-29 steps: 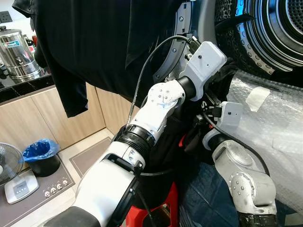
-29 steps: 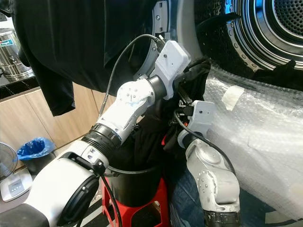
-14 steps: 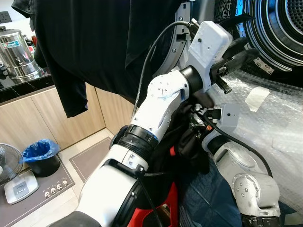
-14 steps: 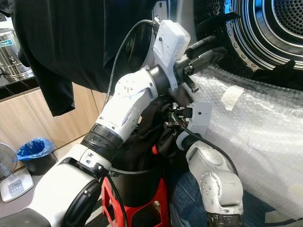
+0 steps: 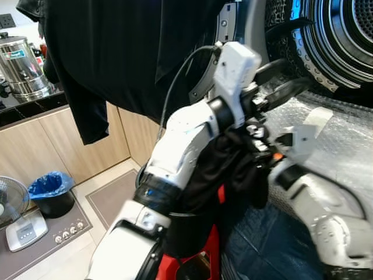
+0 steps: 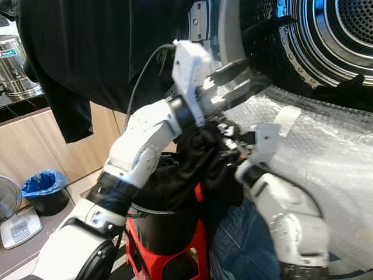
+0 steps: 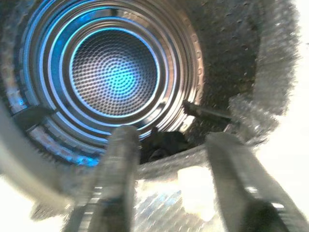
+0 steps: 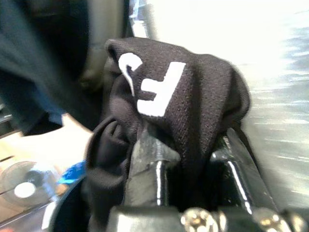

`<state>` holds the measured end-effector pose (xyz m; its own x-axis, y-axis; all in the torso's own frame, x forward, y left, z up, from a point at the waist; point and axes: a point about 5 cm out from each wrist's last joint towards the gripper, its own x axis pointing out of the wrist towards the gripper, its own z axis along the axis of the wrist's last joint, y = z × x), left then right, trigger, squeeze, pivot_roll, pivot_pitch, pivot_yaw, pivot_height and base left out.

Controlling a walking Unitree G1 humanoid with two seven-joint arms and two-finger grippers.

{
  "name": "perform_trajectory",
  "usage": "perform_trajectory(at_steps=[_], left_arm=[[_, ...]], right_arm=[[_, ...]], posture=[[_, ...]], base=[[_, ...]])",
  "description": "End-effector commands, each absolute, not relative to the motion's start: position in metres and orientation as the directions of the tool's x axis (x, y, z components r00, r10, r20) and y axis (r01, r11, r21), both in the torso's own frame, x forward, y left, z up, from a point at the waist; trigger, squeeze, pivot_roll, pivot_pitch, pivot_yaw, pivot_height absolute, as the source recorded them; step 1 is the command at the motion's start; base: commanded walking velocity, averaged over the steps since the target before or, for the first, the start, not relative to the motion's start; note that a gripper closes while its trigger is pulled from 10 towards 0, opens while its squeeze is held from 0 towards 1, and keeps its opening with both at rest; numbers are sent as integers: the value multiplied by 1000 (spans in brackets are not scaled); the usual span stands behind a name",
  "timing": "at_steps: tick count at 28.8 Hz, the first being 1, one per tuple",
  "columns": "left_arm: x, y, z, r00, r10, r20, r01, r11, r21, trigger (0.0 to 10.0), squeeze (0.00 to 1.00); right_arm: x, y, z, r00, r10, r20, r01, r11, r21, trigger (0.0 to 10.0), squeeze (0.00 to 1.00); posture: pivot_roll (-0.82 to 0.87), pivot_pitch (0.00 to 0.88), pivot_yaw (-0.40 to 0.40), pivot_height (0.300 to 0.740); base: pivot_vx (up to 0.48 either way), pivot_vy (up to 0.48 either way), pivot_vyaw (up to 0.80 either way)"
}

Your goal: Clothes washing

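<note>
Right pincer (image 8: 186, 159) grips a black garment (image 8: 193, 96), fabric bunched between both fingers; white print on it reads "F", w/ a partial curved mark beside it, rest folded out of sight. In the head views the garment (image 5: 233, 169) hangs from the pincer down into a black bucket (image 6: 166, 224) that sits on a red stool (image 6: 195, 262), centre near.

Left pincer (image 7: 174, 169) is open & holds nothing, fingers well apart, raised just above the right arm & aimed at the washing-machine drum (image 7: 116, 72). Drum is lit blue inside, perforated steel back wall. A dark item (image 7: 164, 145) lies at the drum's lower lip; can't tell what it is. Bubble wrap (image 5: 344, 134) covers the machine front below the opening, w/ a tape strip (image 5: 317, 116) on it.

Far left: dark clothes (image 5: 116, 52) hang from above, over a wood-front worktop (image 5: 35, 105) w/ a steel urn (image 5: 20, 64); its label is too small to read. Blue-lined bin (image 5: 51, 192) & a fan (image 5: 26, 230) on the floor, near left.
</note>
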<state>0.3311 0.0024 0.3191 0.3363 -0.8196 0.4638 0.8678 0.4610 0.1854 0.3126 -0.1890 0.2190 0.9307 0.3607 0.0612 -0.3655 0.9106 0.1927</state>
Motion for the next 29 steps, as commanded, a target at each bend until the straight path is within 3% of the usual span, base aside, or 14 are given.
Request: perform_trajectory(at_steps=[1, 9, 10, 13, 19, 20, 22, 23, 24, 25, 27, 29], left_arm=[[326, 15, 323, 347, -810, 474, 847, 487, 213, 10000, 1000], [325, 31, 317, 432, -777, 457, 769, 583, 263, 10000, 1000], [324, 35, 314, 454, -770, 449, 753, 601, 269, 10000, 1000], [318, 46, 290, 535, -748, 393, 696, 654, 297, 10000, 1000], [308, 56, 257, 590, -747, 307, 689, 664, 290, 10000, 1000], [306, 57, 253, 594, -748, 296, 691, 662, 290, 10000, 1000], [302, 59, 248, 596, -751, 283, 695, 659, 285, 10000, 1000], [297, 62, 241, 604, -756, 254, 694, 655, 298, 10000, 1000], [292, 65, 233, 610, -759, 230, 685, 650, 328, 10000, 1000], [290, 66, 231, 612, -758, 224, 683, 650, 334, 10000, 1000], [285, 69, 226, 622, -755, 208, 680, 652, 334, 10000, 1000], [280, 71, 221, 633, -750, 194, 676, 657, 333, 10000, 1000]], right_arm=[[313, -199, 237, 909, 387, 152, -409, 898, 160, 0, 0], [305, -211, 244, 849, 495, 186, -518, 849, 104, 0, 0], [302, -211, 245, 826, 530, 193, -552, 829, 88, 1529, 0], [290, -213, 254, 692, 692, 207, -711, 703, 29, 4039, 0], [296, -222, 275, 637, 730, 248, -753, 658, -2, 4392, 0], [297, -223, 277, 630, 735, 251, -759, 651, 0, 3882, 0], [298, -225, 281, 620, 742, 255, -767, 641, 1, 4235, 0], [300, -227, 288, 600, 754, 266, -779, 626, -16, 4824, 0], [304, -230, 296, 591, 759, 273, -785, 619, -23, 7137, 0], [306, -231, 298, 590, 759, 275, -784, 620, -29, 7451, 0], [309, -233, 303, 580, 767, 274, -788, 614, -48, 9490, 0], [314, -235, 308, 573, 775, 268, -792, 607, -62, 10000, 0]], posture=[[-77, 0, 45, 740], [-70, 0, 41, 740], [-69, 0, 40, 740], [-63, 0, 37, 740], [-56, 0, 29, 740], [-53, 0, 27, 740], [-50, 0, 25, 740], [-47, 0, 21, 740], [-40, 0, 14, 740], [-40, 0, 14, 740], [-32, 0, 6, 740], [-23, 0, -2, 740]], base=[[0, 0, 0], [0, 0, 0], [0, 0, 0], [0, 0, 0], [0, 0, 0], [0, 0, 0], [0, 0, 0], [0, 0, 0], [0, 0, 0], [0, 0, 0], [0, 0, 0], [0, 0, 0]])
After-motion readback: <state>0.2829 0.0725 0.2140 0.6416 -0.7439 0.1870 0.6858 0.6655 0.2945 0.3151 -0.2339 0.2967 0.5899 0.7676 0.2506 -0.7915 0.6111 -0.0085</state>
